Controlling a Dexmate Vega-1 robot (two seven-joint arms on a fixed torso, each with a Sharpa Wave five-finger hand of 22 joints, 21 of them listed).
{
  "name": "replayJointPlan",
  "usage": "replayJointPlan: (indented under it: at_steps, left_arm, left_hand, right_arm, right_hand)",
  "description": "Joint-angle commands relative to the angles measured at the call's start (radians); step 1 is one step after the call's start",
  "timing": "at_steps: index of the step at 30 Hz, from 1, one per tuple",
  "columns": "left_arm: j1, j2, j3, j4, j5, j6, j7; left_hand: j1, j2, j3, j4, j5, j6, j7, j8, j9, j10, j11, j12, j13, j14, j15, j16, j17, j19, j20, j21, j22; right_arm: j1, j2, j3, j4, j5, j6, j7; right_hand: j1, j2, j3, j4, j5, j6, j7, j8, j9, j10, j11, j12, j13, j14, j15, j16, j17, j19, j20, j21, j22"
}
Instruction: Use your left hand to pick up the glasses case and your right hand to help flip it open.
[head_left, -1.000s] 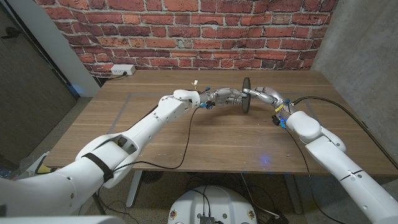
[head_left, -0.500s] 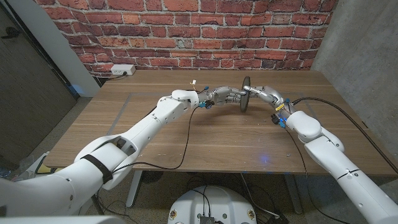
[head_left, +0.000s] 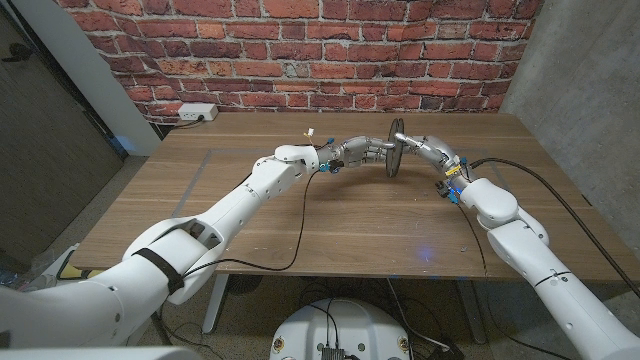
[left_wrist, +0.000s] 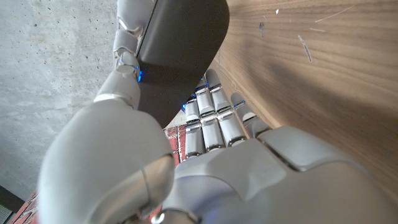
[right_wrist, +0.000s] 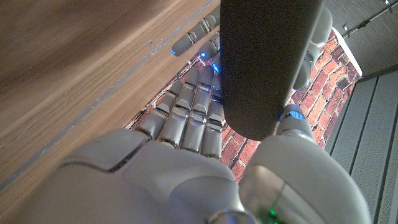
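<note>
Black glasses case (head_left: 396, 148): held above the wooden desk (head_left: 340, 215) near its far middle, seen edge-on and tilted in the head view. Left hand (head_left: 362, 153): grasps the case from one side, thumb and fingers (left_wrist: 211, 118) on its dark shell. Right hand (head_left: 421, 150): grips it from the opposite side, fingers (right_wrist: 193, 106) behind the shell. White power strip (head_left: 196, 113): far left desk edge, by brick wall (head_left: 300, 50).
</note>
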Motion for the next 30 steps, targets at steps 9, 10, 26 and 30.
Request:
replayJointPlan:
  at_steps: [9, 10, 26, 30]
  left_arm:
    - [-0.02, -0.04, -0.014, 0.092, -0.039, -0.063, -0.066]
    - [-0.02, -0.041, -0.015, 0.094, -0.04, -0.063, -0.067]
    - [-0.022, -0.062, -0.023, 0.132, -0.064, -0.104, -0.108]
    - [-0.02, -0.065, -0.026, 0.133, -0.069, -0.111, -0.115]
  left_hand:
    - [0.144, 0.144, 0.044, 0.043, 0.007, 0.376, -0.02, 0.0, 0.001, 0.181, -0.125, 0.037, 0.114, 0.006, -0.166, -0.007, 0.008, -0.004, 0.002, 0.01, 0.001]
    - [0.144, 0.145, 0.045, 0.044, 0.007, 0.376, -0.02, 0.0, 0.001, 0.181, -0.125, 0.037, 0.114, 0.005, -0.166, -0.008, 0.007, -0.003, 0.002, 0.01, 0.001]
    - [0.146, 0.144, 0.043, 0.045, 0.007, 0.378, -0.022, -0.007, 0.001, 0.175, -0.123, 0.035, 0.112, 0.003, -0.166, -0.013, 0.012, -0.005, 0.002, 0.015, 0.001]
    - [0.148, 0.144, 0.042, 0.044, 0.007, 0.379, -0.021, -0.007, 0.001, 0.18, -0.127, 0.037, 0.111, 0.002, -0.167, -0.013, 0.014, -0.005, 0.001, 0.016, 0.001]
  right_arm:
    - [0.045, 0.09, 0.042, 0.157, 0.201, 0.142, 0.191]
    - [0.048, 0.092, 0.043, 0.163, 0.211, 0.144, 0.203]
    - [0.114, 0.175, 0.07, 0.307, 0.401, 0.179, 0.438]
    - [0.132, 0.195, 0.076, 0.341, 0.446, 0.171, 0.497]
  right_hand:
    - [0.009, 0.024, 0.002, 0.001, 0.009, 0.077, -0.057, 0.0, 0.004, 0.099, -0.079, 0.004, 0.002, 0.03, -0.103, 0.005, 0.005, 0.009, -0.002, 0.011, 0.008]
    - [0.009, 0.024, 0.002, 0.001, 0.009, 0.077, -0.057, 0.0, 0.004, 0.1, -0.078, 0.004, 0.002, 0.03, -0.104, 0.005, 0.005, 0.008, -0.002, 0.01, 0.008]
    - [0.017, 0.03, -0.002, 0.001, 0.01, 0.088, -0.057, -0.007, 0.004, 0.112, -0.081, 0.001, 0.001, 0.042, -0.106, 0.003, 0.006, 0.009, -0.001, 0.014, 0.011]
    - [0.019, 0.03, -0.003, 0.0, 0.009, 0.09, -0.057, -0.009, 0.004, 0.115, -0.082, 0.0, 0.001, 0.044, -0.11, 0.002, 0.006, 0.008, -0.001, 0.015, 0.012]
